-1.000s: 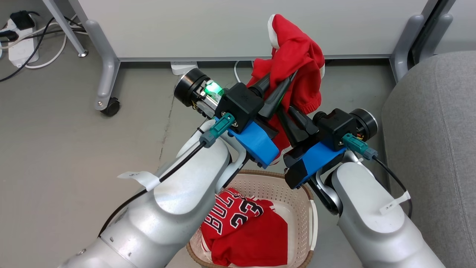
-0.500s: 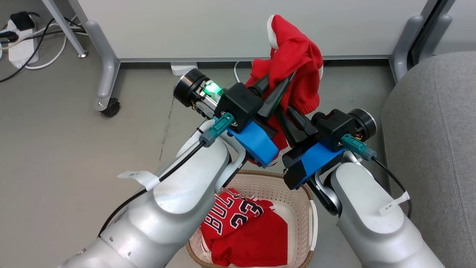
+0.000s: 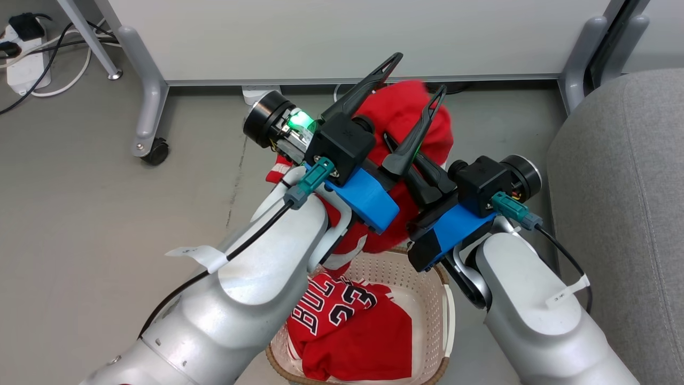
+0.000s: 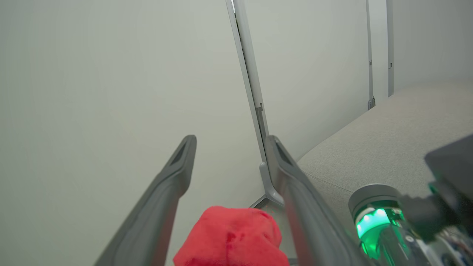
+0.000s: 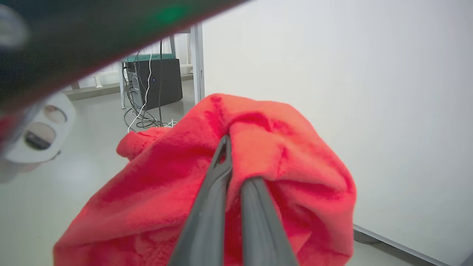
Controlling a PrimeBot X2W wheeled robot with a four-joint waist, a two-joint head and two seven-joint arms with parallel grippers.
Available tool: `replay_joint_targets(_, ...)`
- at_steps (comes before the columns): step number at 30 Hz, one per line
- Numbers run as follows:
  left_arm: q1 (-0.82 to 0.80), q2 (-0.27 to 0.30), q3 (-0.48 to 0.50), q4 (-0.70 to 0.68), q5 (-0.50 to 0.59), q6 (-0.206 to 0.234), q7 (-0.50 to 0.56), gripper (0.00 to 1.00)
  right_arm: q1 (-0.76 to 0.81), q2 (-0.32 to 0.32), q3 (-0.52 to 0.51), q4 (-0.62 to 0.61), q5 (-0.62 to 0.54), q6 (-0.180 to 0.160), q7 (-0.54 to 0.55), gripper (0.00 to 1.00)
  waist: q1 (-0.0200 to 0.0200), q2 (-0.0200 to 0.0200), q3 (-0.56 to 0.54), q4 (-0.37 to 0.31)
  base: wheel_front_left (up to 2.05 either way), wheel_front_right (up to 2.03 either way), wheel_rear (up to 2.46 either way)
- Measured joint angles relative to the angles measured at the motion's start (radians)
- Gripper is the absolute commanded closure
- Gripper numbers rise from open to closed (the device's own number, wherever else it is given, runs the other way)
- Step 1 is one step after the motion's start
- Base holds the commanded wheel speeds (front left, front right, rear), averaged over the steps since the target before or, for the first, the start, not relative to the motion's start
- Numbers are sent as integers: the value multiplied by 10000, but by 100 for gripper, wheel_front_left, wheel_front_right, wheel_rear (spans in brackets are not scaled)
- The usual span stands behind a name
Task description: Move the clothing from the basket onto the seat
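Grey floor [image 3: 107, 214], left gripper [image 3: 420, 71] now spread, shorts [image 3: 398, 109] released, right gripper [image 5: 237, 164] clamping them.

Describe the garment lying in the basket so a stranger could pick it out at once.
Left of the big grey seat stands a cream perforated basket. The red jersey lies crumpled inside it. Unlike the white-trimmed red shorts held up above, it carries black-and-white lettering and a 23.

The red lettered jersey [image 3: 347, 331] lies in the cream perforated basket [image 3: 446, 299]; the grey fabric seat [image 3: 625, 187] stands at its 3 o'clock, the red shorts [image 3: 401, 115] above its 12 o'clock rim.
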Motion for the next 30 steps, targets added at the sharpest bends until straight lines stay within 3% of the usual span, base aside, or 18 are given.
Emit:
replay_joint_targets(17, 5, 59, 81, -280, 104, 61, 0, 0, 30, 6, -1141, -500, -418, 0, 2, 100, 0, 0, 557, -703, 0, 0, 0)
replay_joint_targets(30, 355, 357, -153, -355, 401, -8, 0, 0, 840, -334, -2675, -1918, -890, 0, 2, 100, 0, 0, 1176, -2230, 0, 0, 0)
